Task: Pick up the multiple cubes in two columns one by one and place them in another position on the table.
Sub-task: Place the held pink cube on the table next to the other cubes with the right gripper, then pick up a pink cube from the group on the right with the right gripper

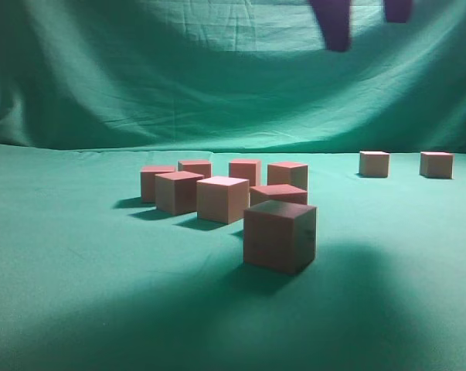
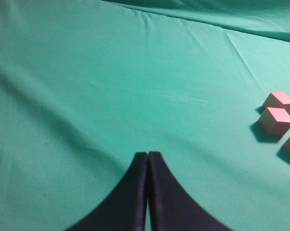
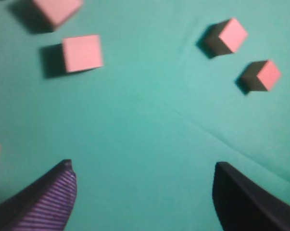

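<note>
Right gripper [image 1: 364,23] cropped, seemingly wide.

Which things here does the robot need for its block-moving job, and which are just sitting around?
For the job:
- cluster of pinkish wooden cubes
- two pinkish wooden cubes set apart on the right
- open right gripper, high above the table
- shut left gripper

Just there:
- green cloth table cover
- green cloth backdrop
</note>
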You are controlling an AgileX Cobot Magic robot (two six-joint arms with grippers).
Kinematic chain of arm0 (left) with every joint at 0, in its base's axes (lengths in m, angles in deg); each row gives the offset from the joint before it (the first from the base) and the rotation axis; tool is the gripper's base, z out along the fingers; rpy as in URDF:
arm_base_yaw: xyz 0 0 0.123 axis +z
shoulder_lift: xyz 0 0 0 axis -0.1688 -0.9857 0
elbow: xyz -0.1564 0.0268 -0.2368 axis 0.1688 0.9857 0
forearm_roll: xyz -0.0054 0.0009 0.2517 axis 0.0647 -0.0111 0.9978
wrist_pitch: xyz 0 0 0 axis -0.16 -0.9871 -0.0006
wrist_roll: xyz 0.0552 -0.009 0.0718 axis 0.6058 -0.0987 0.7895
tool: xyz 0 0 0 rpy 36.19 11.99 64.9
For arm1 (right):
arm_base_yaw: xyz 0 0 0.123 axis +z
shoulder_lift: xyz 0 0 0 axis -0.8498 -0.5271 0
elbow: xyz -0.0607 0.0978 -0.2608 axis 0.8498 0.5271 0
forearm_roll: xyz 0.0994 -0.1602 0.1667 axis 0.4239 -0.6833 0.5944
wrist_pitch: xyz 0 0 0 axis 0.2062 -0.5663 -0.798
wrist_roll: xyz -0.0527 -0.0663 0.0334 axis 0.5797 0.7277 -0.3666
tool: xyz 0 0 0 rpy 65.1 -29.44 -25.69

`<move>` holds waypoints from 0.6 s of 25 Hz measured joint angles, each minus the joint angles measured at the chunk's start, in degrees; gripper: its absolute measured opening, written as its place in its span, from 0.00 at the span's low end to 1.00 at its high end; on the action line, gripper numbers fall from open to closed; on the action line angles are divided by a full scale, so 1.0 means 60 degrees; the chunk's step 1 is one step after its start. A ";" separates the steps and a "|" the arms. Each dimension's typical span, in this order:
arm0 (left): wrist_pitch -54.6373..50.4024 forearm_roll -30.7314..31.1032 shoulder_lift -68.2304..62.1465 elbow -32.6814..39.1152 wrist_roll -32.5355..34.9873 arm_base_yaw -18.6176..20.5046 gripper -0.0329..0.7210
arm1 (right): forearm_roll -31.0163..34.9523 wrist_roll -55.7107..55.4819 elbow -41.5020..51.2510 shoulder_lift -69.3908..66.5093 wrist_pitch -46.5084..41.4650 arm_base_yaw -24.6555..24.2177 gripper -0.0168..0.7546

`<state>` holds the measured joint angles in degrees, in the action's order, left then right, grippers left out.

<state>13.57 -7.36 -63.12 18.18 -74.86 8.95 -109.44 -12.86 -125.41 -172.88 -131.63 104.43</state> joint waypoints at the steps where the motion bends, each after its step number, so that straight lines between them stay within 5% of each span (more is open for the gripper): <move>1: 0.0000 0.0000 0.0000 0.0000 0.0000 0.0000 0.04 | 0.0023 -0.0066 -0.0064 0.0044 0.0000 -0.0453 0.71; 10: 0.0000 0.0000 0.0000 0.0000 0.0000 0.0000 0.04 | 0.2833 0.0063 -0.0120 -0.0390 0.2313 -0.4041 0.71; 15: 0.0000 0.0000 0.0000 0.0000 0.0000 0.0000 0.04 | 0.3644 0.0537 -0.0390 -0.1271 0.3570 -0.4890 0.71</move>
<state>13.57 -7.36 -63.12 18.18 -74.86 8.95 -87.58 -9.64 -127.75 -180.50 -110.20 75.09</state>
